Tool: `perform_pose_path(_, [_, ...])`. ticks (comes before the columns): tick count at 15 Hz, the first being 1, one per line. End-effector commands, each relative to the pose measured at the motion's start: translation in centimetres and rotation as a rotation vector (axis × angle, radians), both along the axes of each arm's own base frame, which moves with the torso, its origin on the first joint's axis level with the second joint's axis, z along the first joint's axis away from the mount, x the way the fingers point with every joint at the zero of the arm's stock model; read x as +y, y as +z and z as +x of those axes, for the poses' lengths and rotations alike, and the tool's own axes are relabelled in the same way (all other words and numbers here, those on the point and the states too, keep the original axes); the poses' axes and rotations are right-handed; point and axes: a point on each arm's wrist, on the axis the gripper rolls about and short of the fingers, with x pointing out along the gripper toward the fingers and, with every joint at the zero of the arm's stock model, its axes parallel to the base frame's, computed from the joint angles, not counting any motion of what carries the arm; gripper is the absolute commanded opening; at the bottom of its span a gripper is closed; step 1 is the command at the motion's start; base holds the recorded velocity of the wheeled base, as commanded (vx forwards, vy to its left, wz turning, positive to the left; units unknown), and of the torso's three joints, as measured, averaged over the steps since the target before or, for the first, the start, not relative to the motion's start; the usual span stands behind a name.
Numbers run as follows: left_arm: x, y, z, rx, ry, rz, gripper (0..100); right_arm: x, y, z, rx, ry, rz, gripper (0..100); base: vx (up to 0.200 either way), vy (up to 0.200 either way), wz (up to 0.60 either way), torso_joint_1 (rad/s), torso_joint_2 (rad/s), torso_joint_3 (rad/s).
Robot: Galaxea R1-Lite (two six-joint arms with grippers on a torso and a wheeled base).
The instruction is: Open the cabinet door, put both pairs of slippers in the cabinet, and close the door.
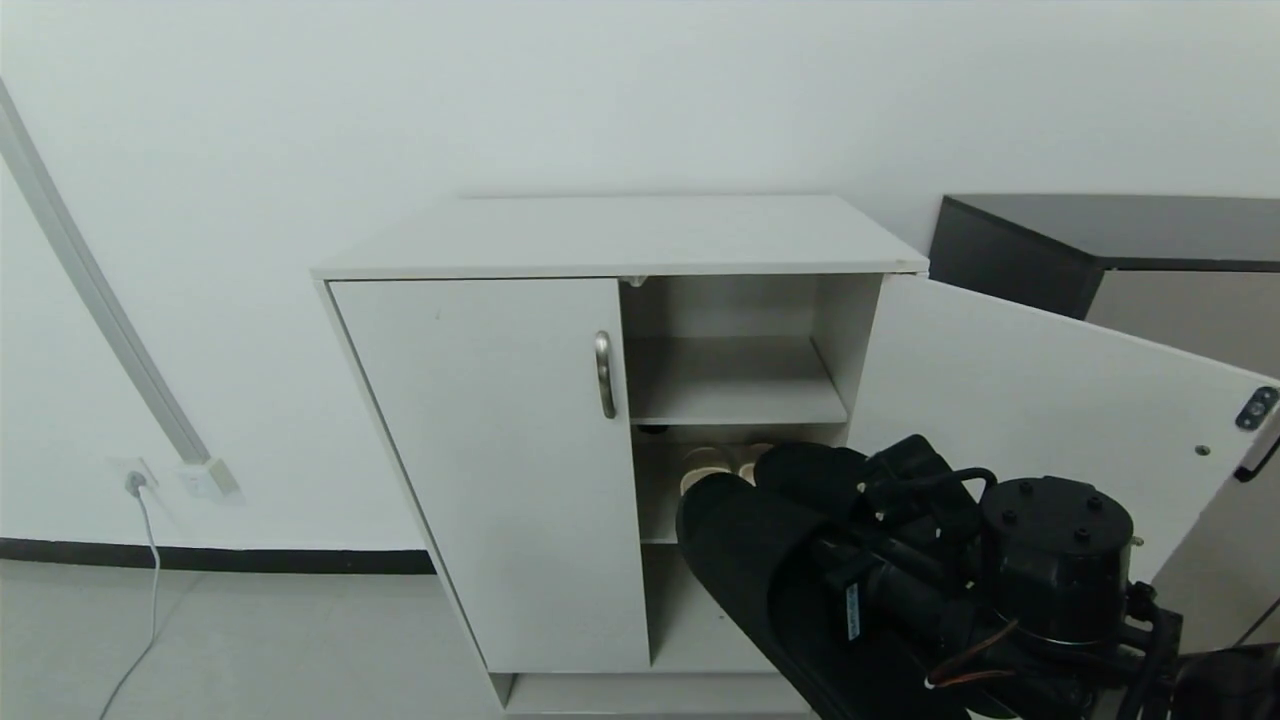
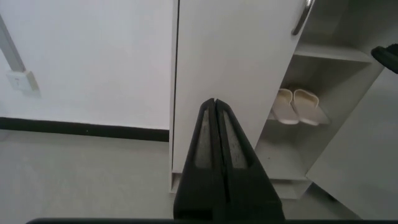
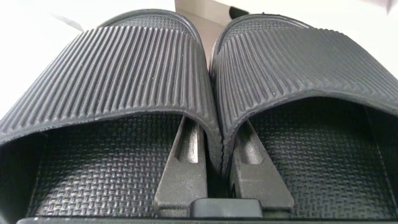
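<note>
Black slippers [image 1: 750, 560] lengthwise in right pincer [image 3: 216, 143], toes toward cabinet [image 1: 620, 235]

Open cabinet [image 1: 620, 235], beige slippers [image 1: 715, 463] inside, black slippers [image 1: 760, 540] outside

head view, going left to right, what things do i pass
wall socket → closed cabinet door → black slippers → open cabinet door

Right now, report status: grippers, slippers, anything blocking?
Right gripper shut on black ribbed rubber slippers, before white cabinet, right door open. Left gripper shut, empty. Beige slippers shelved. Nothing blocking.
</note>
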Motion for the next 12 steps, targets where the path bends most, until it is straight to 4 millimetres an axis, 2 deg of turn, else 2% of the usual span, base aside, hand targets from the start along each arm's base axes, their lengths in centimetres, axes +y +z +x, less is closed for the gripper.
perform_pose_path(1, [0.00,0.00,0.01,0.002,0.001,0.000,0,-0.01,-0.08,-0.02,0.002,0.000,-0.003,0,0.000,0.000,0.00,-0.110,0.45,0.344])
perform_pose_path(7, [0.00,0.00,0.01,0.002,0.001,0.000,0,0.01,-0.30,0.00,0.008,0.000,-0.008,0,0.000,0.000,0.00,-0.064,0.45,0.372])
perform_pose_path(12, [0.00,0.00,0.01,0.002,0.001,0.000,0,-0.02,-0.41,-0.03,0.012,0.000,-0.010,0,0.000,0.000,0.00,0.000,0.04,0.037])
